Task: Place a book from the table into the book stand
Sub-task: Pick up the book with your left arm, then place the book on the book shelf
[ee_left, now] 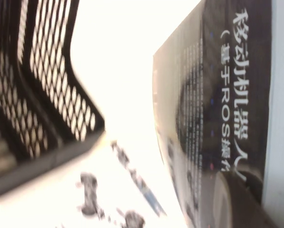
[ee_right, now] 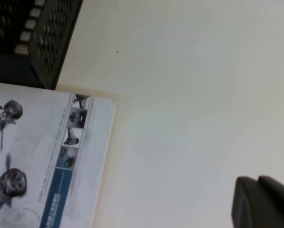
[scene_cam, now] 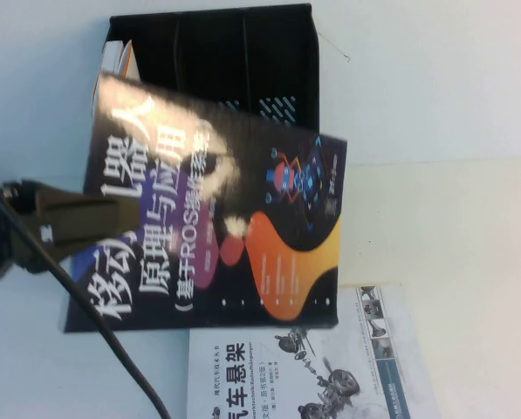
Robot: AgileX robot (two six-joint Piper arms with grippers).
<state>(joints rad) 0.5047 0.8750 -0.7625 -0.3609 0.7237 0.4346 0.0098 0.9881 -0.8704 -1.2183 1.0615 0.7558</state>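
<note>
The left gripper point(scene_cam: 112, 218), at mid-left of the high view, has its fingers clamped on the left edge of the glossy dark book point(scene_cam: 216, 218), lifted and tilted before the black vented book stand point(scene_cam: 234, 61) at top. The right gripper point(ee_right: 263, 204) hovers over the white desk point(scene_cam: 452, 209); its fingers I cannot tell. A white book with car pictures point(scene_cam: 304, 367) lies flat at bottom.

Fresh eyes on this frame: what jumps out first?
The dark book fills the middle of the high view, lifted and tilted, gripped at its left edge by the left gripper. Behind it stands the black book stand, and the white car-suspension book lies flat on the table in front. The right gripper hovers over bare table, holding nothing.
</note>
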